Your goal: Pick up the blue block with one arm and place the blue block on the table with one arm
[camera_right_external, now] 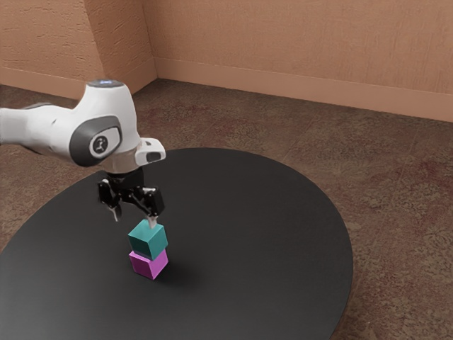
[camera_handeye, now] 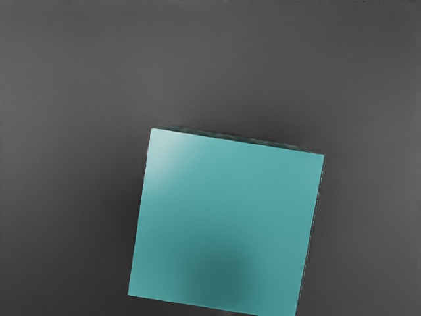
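Jaws hanging spread above the blue block (camera_right_external: pixel 148 241).
It is resting on the pink block (camera_right_external: pixel 148 265), lying just beneath the jaws and showing no long axis.

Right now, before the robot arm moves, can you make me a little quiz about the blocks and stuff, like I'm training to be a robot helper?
1. True or false: the teal block rests on top of the magenta block.
2. What shape is the black tabletop?
A) square
B) round
C) triangular
3. Fill in the missing word, "open" or "shut": above the blocks, the black two-finger gripper is ____.

Key: 1 true; 2 B; 3 open.
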Robot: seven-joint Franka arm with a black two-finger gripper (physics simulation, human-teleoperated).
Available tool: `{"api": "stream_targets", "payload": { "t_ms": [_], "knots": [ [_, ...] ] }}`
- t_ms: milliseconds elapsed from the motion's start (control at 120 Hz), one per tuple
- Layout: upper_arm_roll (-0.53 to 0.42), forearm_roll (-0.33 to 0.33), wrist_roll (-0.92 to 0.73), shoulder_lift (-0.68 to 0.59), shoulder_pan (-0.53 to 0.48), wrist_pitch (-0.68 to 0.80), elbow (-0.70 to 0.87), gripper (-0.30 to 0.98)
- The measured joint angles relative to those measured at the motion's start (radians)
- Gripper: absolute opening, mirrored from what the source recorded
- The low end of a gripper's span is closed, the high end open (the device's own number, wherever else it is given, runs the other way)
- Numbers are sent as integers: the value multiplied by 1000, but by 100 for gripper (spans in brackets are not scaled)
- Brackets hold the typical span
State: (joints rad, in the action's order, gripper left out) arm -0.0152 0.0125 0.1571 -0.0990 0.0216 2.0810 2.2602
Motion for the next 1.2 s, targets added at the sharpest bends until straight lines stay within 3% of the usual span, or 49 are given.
{"api": "stream_targets", "payload": {
  "t_ms": [350,975,1125,1200],
  "knots": [
    [2,19,-73,67,0,97,0,69],
    [12,39,-175,169,-7,125,1,68],
    [13,45,-187,172,-7,128,0,39],
    [22,40,-187,148,-3,125,-1,32]
  ]
}}
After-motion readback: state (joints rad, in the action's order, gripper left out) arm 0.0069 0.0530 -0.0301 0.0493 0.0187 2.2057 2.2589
